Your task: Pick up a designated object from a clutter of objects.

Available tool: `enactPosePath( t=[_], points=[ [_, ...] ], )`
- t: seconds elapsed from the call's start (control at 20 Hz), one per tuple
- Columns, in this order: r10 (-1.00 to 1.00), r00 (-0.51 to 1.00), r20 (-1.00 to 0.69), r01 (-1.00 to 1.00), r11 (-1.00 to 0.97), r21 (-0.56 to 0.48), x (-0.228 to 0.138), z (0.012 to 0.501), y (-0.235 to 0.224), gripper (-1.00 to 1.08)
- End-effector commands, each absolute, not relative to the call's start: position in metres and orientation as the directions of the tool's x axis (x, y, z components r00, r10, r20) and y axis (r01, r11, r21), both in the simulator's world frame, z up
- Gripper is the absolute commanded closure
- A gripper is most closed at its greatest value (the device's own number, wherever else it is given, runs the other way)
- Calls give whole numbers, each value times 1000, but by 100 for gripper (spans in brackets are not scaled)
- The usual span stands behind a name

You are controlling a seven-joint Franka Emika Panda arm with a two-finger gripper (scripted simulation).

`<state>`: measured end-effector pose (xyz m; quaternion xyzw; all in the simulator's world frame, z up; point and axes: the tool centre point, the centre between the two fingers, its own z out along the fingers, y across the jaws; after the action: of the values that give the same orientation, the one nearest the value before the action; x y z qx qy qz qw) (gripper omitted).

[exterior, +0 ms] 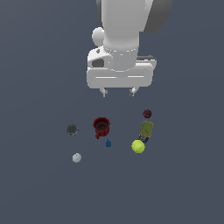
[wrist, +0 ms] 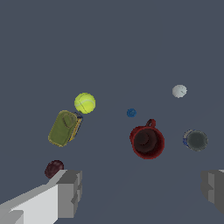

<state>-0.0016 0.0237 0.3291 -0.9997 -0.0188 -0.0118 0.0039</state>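
Maroon sphere (exterior: 147,113) lies clear in exterior view; wrist view half-hides it behind open end effector (wrist: 142,188).

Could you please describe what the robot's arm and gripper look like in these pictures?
The arm is smooth, glossy white with rounded casings and a grey shaded joint. The gripper has a wide, flat white body with dark recesses on top and two short, blocky light-grey jaws. No cables or markings are visible.
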Motion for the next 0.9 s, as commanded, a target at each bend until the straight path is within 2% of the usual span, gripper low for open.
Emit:
enactPosePath(
  t=[0.0,0.5,0.85],
  points=[
    [37,999,24,38,-999,-7,-2,329,24,-92],
    [28,999,39,29,-999,-22,3,331,6,-92],
    [20,999,37,21,-1000,-19,3,326,12,-92]
  ],
)
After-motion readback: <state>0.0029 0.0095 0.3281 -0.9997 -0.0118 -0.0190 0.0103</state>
